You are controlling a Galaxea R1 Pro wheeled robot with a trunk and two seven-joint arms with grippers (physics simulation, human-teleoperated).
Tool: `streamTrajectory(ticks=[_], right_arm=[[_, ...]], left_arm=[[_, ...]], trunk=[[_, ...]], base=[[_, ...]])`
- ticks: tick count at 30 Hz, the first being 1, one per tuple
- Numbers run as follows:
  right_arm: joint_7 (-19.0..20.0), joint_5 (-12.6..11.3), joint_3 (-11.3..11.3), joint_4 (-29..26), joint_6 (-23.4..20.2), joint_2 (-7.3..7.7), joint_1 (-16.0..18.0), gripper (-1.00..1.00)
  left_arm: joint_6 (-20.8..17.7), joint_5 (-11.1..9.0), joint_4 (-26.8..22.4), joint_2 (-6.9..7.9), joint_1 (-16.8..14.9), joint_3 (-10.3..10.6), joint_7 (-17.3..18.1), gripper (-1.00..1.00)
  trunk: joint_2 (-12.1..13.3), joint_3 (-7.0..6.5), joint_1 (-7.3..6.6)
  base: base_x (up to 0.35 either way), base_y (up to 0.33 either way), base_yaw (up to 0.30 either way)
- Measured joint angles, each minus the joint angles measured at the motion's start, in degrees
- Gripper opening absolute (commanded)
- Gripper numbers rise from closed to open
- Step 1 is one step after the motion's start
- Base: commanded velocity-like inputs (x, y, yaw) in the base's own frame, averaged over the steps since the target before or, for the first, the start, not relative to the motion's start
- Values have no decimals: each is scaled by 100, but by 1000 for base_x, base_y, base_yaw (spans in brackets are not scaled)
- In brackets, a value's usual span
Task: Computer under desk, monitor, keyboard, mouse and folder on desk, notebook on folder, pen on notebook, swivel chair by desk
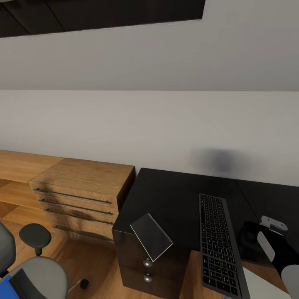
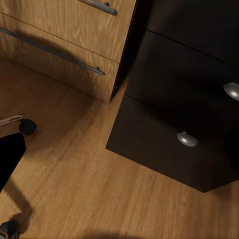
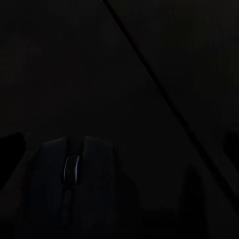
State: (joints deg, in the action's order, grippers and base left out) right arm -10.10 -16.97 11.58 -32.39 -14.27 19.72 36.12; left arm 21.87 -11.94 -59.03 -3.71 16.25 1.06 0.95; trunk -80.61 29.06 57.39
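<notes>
— Fingers of the right gripper point(image 1: 249, 236): can their state be told?
— It cannot; only dark shapes are seen around the mouse point(image 3: 74, 186) on the black desk point(image 1: 174, 195), at the lower right of the head view.
— And outward from there?
— The keyboard point(image 1: 218, 245) is laid just beside it. The notebook point(image 1: 151, 236) is seen tilted at the desk's corner, lower centre. The swivel chair point(image 1: 39, 276) and folder point(image 1: 8, 288) are placed at lower left, before the dresser point(image 1: 83, 187).
</notes>
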Motion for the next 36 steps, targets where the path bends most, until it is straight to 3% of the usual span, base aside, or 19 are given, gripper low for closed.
streamTrajectory(ticks=[5, 11, 18, 23, 26, 33, 36], right_arm=[[5, -11, 9, -56, 17, 2, 0, 100], [13, -42, 26, -600, -73, 8, -7, 100], [18, -89, 39, -1779, -760, 1, -160, 100], [16, -438, 165, -2785, -1414, 6, -553, 100], [13, -916, 381, -3820, -2141, -1, -981, 100], [7, -1138, 428, -4217, -2408, -5, -1128, 100], [4, -1527, 432, -4395, -2522, -5, -1142, 100]], left_arm=[[-3, 0, 14, 0, 0, -3, 0, 100], [-9, 0, 32, 0, 0, -8, -6, 100], [-12, 0, 60, 0, 0, -9, -8, 100], [-14, 0, 124, 0, 0, -9, -8, 100], [-14, 0, 145, 1, 0, -17, -8, 100], [-12, -1, 151, 8, 0, -25, -8, 100], [-9, -1, 156, 9, 0, -28, -8, 100]], trunk=[[0, 0, 0], [0, 0, 0], [0, 0, 0], [0, 0, 0], [0, 0, 0], [0, 0, 0], [0, 0, 0]], base=[[0, 0, 0], [0, 0, 0], [0, 0, 0], [0, 0, 0], [0, 0, 0], [0, 0, 0], [0, 0, 0]])
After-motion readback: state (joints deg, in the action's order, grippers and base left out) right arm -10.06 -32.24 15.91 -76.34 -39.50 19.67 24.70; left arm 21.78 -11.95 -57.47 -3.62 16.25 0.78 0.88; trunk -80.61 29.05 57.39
